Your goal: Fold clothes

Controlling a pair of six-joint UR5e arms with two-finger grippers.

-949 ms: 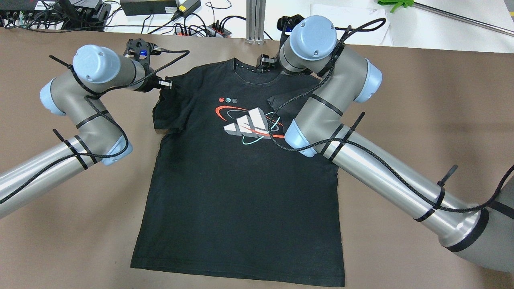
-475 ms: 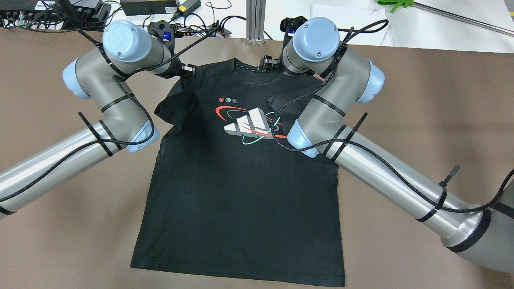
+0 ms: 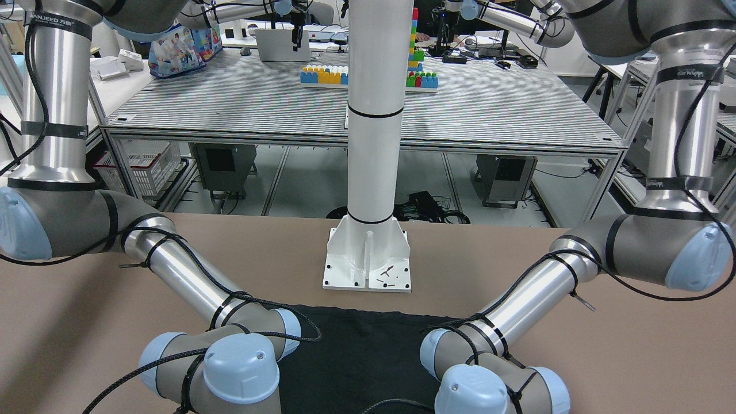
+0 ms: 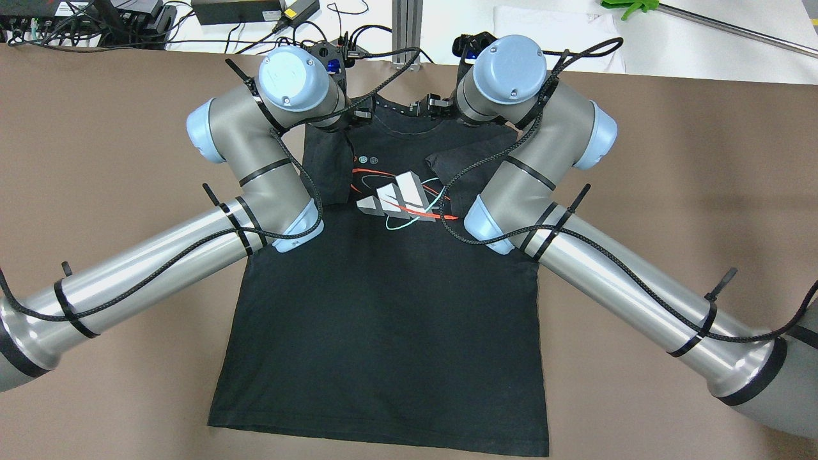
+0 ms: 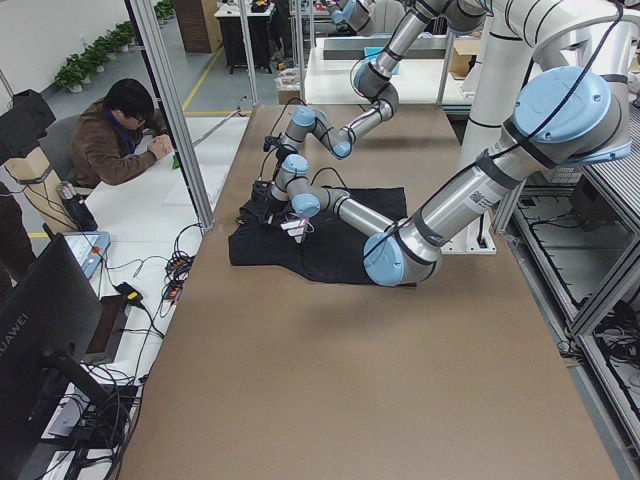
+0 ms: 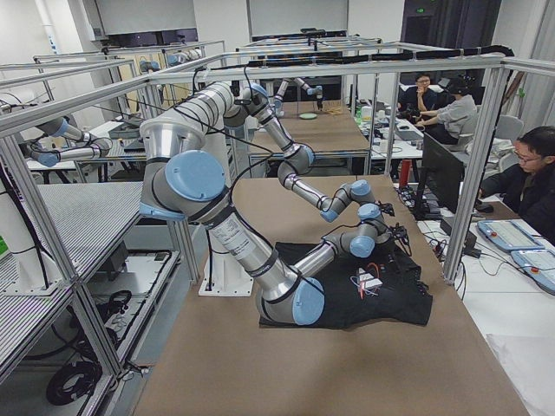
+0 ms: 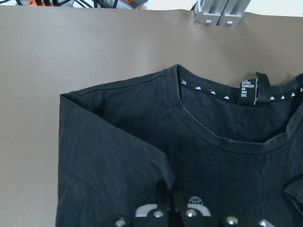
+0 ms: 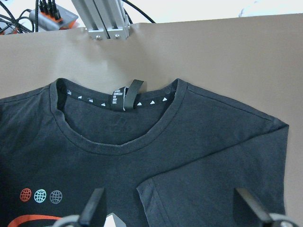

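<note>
The clothes are one black T-shirt (image 4: 383, 319) with a printed chest logo (image 4: 399, 198), lying flat and face up on the brown table (image 4: 671, 191). Its collar (image 8: 118, 142) points to the far edge. My left gripper (image 4: 358, 118) is shut on the left sleeve (image 4: 327, 166), which is folded in over the chest; in the left wrist view the closed fingers (image 7: 165, 205) pinch the sleeve's edge. My right gripper (image 4: 438, 105) is open well above the right sleeve (image 8: 213, 189), which lies folded in on the chest. Its fingers (image 8: 94, 203) stand wide apart.
An aluminium post (image 4: 406, 32), cables and power strips (image 4: 307, 45) and a paper sheet (image 4: 556, 32) lie beyond the table's far edge. The white pillar base (image 3: 368, 259) stands behind the shirt's hem. People sit at desks past the table (image 5: 120, 130).
My left arm has swung to the right with the left sleeve in its gripper, folding it over the chest. My right arm has barely moved.
</note>
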